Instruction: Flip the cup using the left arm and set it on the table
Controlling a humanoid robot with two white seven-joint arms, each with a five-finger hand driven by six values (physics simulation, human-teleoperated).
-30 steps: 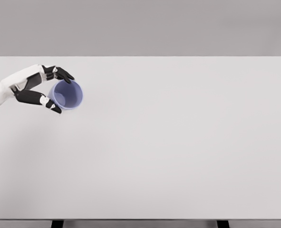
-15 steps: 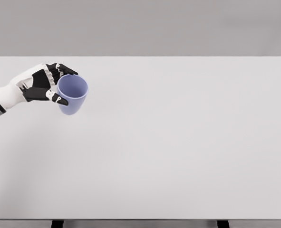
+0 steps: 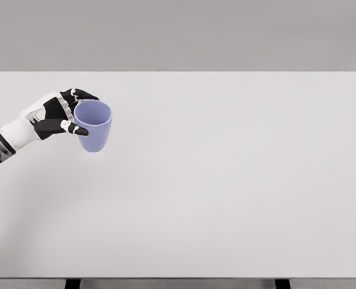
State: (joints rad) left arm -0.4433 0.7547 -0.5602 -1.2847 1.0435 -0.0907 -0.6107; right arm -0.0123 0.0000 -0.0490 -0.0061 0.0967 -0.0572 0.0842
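Note:
A light blue cup (image 3: pixel 94 125) stands nearly upright with its mouth up at the left of the white table (image 3: pixel 226 180). My left hand (image 3: pixel 75 111) comes in from the left edge and is shut on the cup near its rim, black fingers (image 3: pixel 80 94) curled round the far side and the thumb on the near side. Whether the cup's base touches the table or hangs just above it cannot be told. The right arm is out of sight.
The cup has turned from lying with its mouth toward me to nearly upright with its mouth up. The hand has rotated with it and shifted slightly down and right.

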